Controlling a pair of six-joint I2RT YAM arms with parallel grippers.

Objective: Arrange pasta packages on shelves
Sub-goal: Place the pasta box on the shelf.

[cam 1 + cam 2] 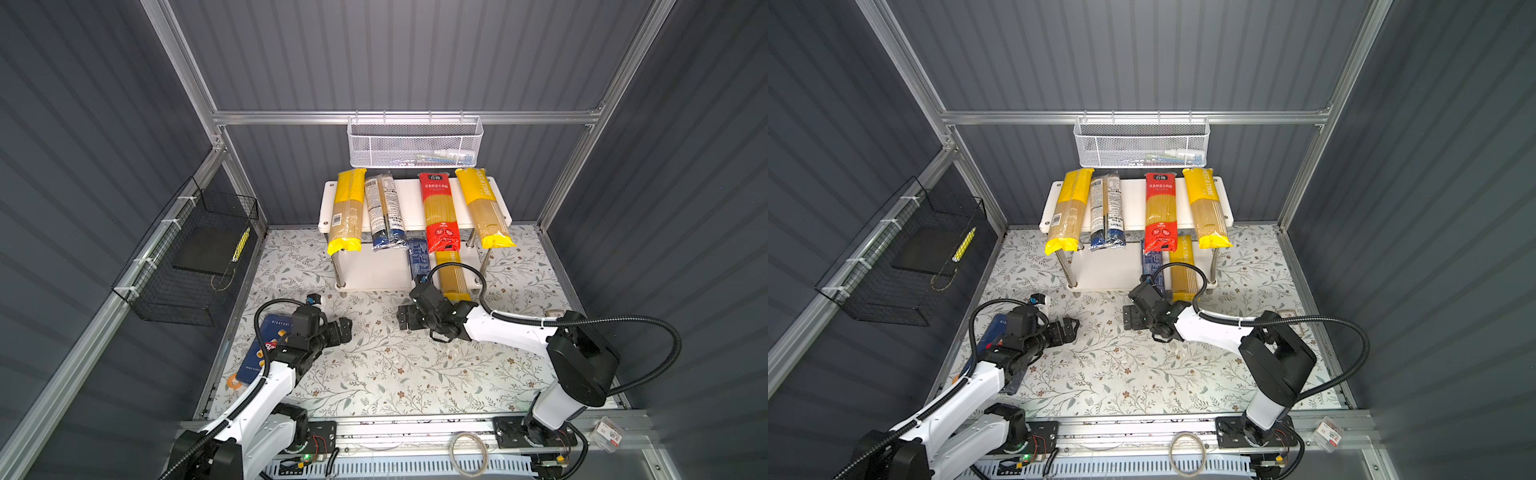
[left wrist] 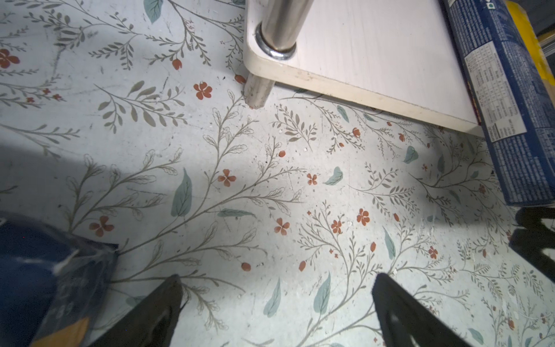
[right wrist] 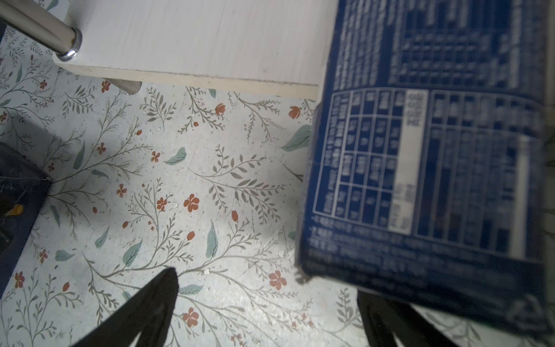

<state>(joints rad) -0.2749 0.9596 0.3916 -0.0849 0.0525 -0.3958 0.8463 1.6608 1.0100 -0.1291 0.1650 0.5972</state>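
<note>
The shelves stand at the back of the floral table. Their top board carries a yellow bag, a grey-and-dark-blue bag, a red bag and another yellow bag. On the lower board lie a narrow blue box and a yellow bag. The box overhangs that board's front edge. My right gripper is open just in front of the box, holding nothing. A wide blue Barilla box lies flat under my left arm. My left gripper is open over bare table.
A white mesh basket hangs on the back rail above the shelves. A black wire basket hangs on the left wall. A small red-and-white card and a cable coil lie on the front rail.
</note>
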